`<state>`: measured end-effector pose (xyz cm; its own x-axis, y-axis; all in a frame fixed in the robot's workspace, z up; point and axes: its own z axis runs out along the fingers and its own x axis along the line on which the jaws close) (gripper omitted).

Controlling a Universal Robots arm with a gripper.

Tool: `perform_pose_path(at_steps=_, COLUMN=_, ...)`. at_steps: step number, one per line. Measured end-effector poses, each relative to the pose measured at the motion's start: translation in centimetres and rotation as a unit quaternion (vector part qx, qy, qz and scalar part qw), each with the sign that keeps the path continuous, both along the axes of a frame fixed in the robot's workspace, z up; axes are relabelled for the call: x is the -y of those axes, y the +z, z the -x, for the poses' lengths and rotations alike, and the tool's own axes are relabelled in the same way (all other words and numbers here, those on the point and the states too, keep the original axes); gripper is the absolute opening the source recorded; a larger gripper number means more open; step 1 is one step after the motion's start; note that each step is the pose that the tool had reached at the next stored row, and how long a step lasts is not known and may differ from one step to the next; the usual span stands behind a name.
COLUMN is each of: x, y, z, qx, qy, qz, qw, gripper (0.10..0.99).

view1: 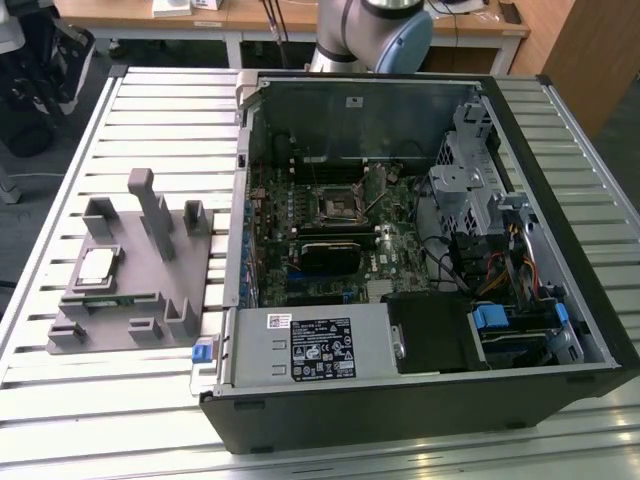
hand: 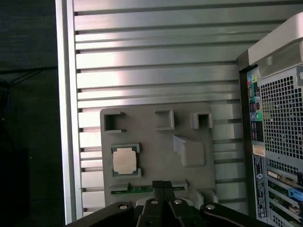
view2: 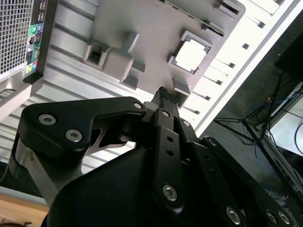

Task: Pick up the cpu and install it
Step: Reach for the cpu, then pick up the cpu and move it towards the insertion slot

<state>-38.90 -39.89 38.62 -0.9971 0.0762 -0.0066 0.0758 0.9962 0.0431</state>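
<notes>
Starting at the exterior view's left, I have the grey holder tray [view1: 200, 270] lying on the slatted aluminium table [view1: 170, 110], and the cpu [view1: 97, 265] sits flat in its square pocket there, silver top up, not yet lifted. In both wrist views the gripper [hand: 163, 185] hangs above this tray with its fingers pressed together and nothing between them. The cpu [hand: 125, 160] lies below and ahead of the fingertips, a little to one side of their line and well clear of them, and the green memory stick [hand: 142, 189] lies in its slot closer under the fingertips. In the second wrist view the closed tips [view2: 162, 92] point at the tray edge just short of the cpu [view2: 190, 56]. Moving right, the open computer case [view1: 420, 400] lies on the far side of the gripper from the chip, and the empty socket [view1: 338, 205] shows on the board inside it. I judge I am in the approach to the pick, with the install untouched. The move from here calls for opening the fingers, centring them over the chip, squaring them to its edges and coming straight down, minding the pocket walls and the memory stick just beside it.
</notes>
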Motion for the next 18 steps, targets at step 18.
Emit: perform_pose_path(at_steps=18, x=0.0, y=-0.35, z=6.18, qx=-0.0013, qy=0.0, qz=-0.0001, qw=1.0, gripper=0.106)
